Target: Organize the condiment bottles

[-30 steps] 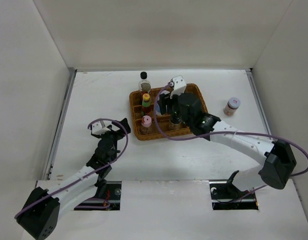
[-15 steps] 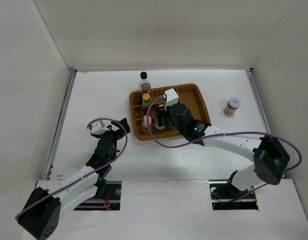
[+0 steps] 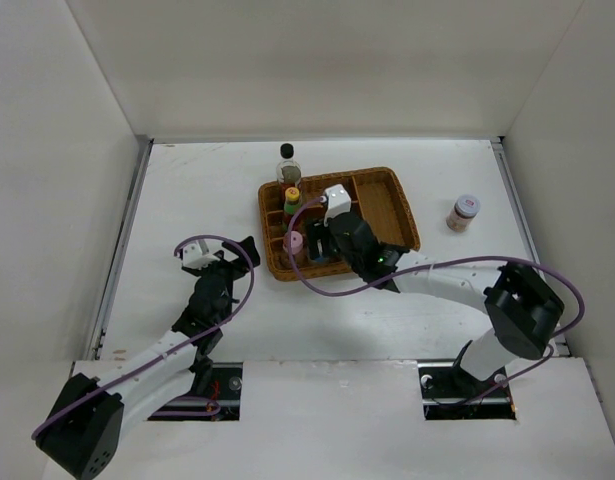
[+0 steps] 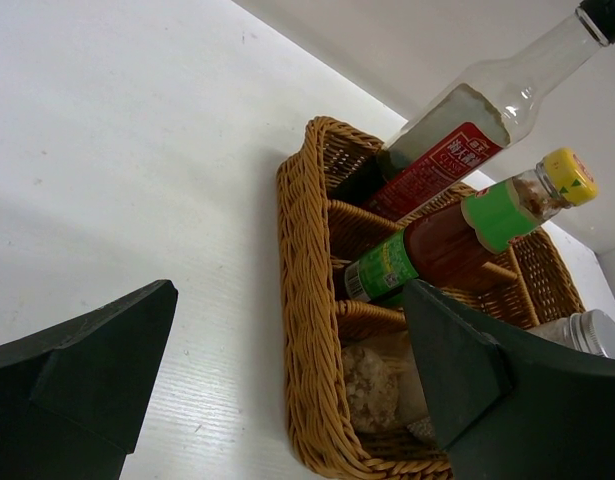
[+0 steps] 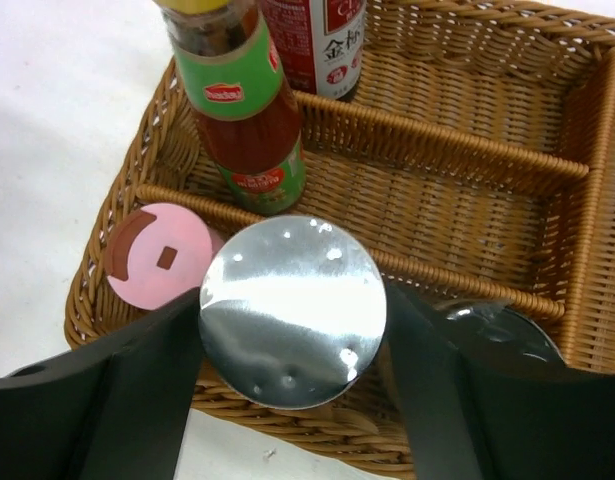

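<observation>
The brown wicker tray point(image 3: 392, 200) holds the tall clear black-capped bottle point(image 3: 287, 165), the yellow-capped red bottle point(image 3: 291, 200) and the pink-lidded jar point(image 3: 294, 243) along its left side. My right gripper point(image 5: 292, 320) is opening around a silver-lidded bottle point(image 5: 292, 310) over the tray's front row, just right of the pink-lidded jar point(image 5: 162, 255); its body is hidden. Another silver lid point(image 5: 497, 330) shows behind my right finger. The purple-lidded jar point(image 3: 464, 212) stands on the table to the right of the tray. My left gripper point(image 4: 287, 380) is open and empty beside the tray's left front corner.
White walls enclose the table on the left, back and right. The tray's divider bars point(image 5: 437, 135) split it into compartments; those at its right are bare wicker. The right arm and its purple cable point(image 3: 437, 270) reach across the tray's front edge.
My right gripper has moved from the tray's middle back toward its front left, carrying the silver-lidded bottle next to the pink-lidded jar. The left arm has not moved.
</observation>
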Robot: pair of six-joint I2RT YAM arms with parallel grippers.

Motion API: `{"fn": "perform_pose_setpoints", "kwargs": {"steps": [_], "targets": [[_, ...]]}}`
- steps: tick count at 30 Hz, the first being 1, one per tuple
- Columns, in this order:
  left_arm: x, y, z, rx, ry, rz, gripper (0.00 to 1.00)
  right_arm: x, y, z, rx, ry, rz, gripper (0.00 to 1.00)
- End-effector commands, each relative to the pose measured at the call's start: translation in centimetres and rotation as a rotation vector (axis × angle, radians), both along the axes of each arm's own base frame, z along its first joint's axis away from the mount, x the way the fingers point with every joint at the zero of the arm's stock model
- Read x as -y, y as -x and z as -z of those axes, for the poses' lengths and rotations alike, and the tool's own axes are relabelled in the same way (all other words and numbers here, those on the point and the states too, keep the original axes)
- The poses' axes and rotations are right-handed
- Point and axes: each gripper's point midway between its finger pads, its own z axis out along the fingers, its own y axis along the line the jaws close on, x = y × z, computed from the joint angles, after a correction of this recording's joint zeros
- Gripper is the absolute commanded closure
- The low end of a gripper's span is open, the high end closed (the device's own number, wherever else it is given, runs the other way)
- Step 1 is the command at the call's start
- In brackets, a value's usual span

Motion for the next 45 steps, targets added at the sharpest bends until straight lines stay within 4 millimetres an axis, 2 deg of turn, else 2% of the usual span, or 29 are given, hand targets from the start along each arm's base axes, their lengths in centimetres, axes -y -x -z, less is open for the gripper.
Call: {"fn": "perform_pose_setpoints", "kwargs": {"steps": [1, 7, 9, 10, 12, 14, 17, 18, 20, 22, 24, 26, 31, 40, 42, 45], "targets": [[0.0, -0.2, -0.9, 0.034, 0.035, 0.002, 0.00, -1.2, -0.6, -4.6, 0.083, -0.123, -0.003, 0.19], [0.0, -0.2, -0.8, 0.029, 0.036, 0.005, 0.00, 0.2, 0.5, -11.9, 0.186, -0.221, -0.013, 0.09], [0.1, -0.3, -0.7, 0.026, 0.040, 0.008, 0.00, 1.7, 0.7, -14.0, 0.217, -0.256, 0.006, 0.07], [0.2, -0.2, -1.0, 0.033, 0.044, 0.013, 0.00, 3.2, 0.2, -14.9, 0.237, -0.268, 0.040, 0.07], [0.1, -0.2, -1.1, 0.040, 0.047, 0.011, 0.00, 6.9, -1.1, -15.5, 0.259, -0.291, 0.136, 0.06], [-0.2, -0.2, -1.0, 0.036, 0.046, -0.001, 0.00, 12.0, -3.1, -15.0, 0.273, -0.292, 0.300, 0.05], [-0.2, -0.2, -1.0, 0.037, 0.052, 0.003, 0.00, 21.9, -6.4, -12.5, 0.289, -0.210, 0.649, 0.02], [0.0, -0.1, -1.2, 0.044, 0.056, 0.011, 0.00, 26.4, -7.3, -11.1, 0.290, -0.154, 0.808, 0.01], [0.0, -0.1, -1.3, 0.045, 0.057, 0.013, 0.00, 32.0, -8.0, -9.0, 0.268, -0.084, 0.990, 0.00], [-0.1, -0.1, -1.1, 0.040, 0.055, 0.010, 0.00, 35.8, -8.6, -6.7, 0.224, -0.035, 1.089, 0.00], [0.1, 0.0, -1.2, 0.040, 0.060, 0.022, 0.00, 38.3, -9.0, -4.8, 0.180, -0.014, 1.147, 0.00], [0.3, 0.1, -1.6, 0.048, 0.069, 0.031, 0.00, 39.1, -9.6, -3.3, 0.136, -0.010, 1.139, 0.00], [0.3, 0.0, -1.4, 0.040, 0.077, 0.037, 0.00, 39.0, -11.6, -0.6, 0.045, -0.032, 1.075, 0.00], [0.6, -0.2, -1.2, 0.030, 0.085, 0.053, 0.00, 40.0, -12.8, 4.1, -0.091, -0.097, 1.072, 0.00], [0.5, -0.2, -0.8, 0.020, 0.081, 0.048, 0.00, 40.4, -13.0, 4.6, -0.090, -0.106, 1.079, 0.07], [0.7, -0.3, -0.8, 0.017, 0.081, 0.055, 0.00, 40.3, -13.7, 4.0, -0.048, -0.127, 1.067, 0.29]]}}
